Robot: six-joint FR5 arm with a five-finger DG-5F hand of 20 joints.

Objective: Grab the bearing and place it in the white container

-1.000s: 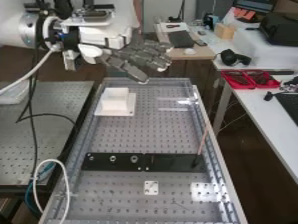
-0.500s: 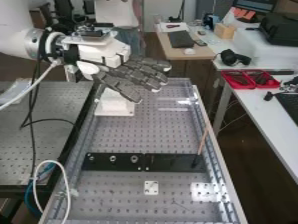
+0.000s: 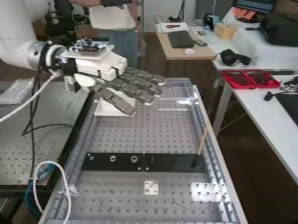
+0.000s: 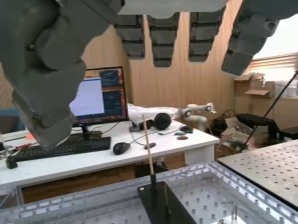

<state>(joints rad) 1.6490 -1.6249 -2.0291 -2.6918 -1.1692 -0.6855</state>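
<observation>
In the high view, with twelve o'clock at its far end, you had the long perforated metal bench with raised clear walls [image 3: 143,135] beneath everything. Your white six-jointed arm [image 3: 18,37] came in from ten o'clock. The dark grey robot hand [image 3: 126,89] hung at the bench's eleven o'clock, open and empty, its fingers [image 4: 164,37] straight and its thumb apart. A long flat black plate [image 3: 169,161] lay across the bench. The white box-shaped container [image 3: 110,109] stood at eleven o'clock from it, partly hidden behind your hand. A thin light-brown stick [image 3: 203,137] rose from the plate's three o'clock end, and a small white square plate [image 3: 151,188] lay at its six o'clock. Toward its nine o'clock end sat small round silver metal pieces [image 3: 134,159]; you couldn't tell which was the bearing
</observation>
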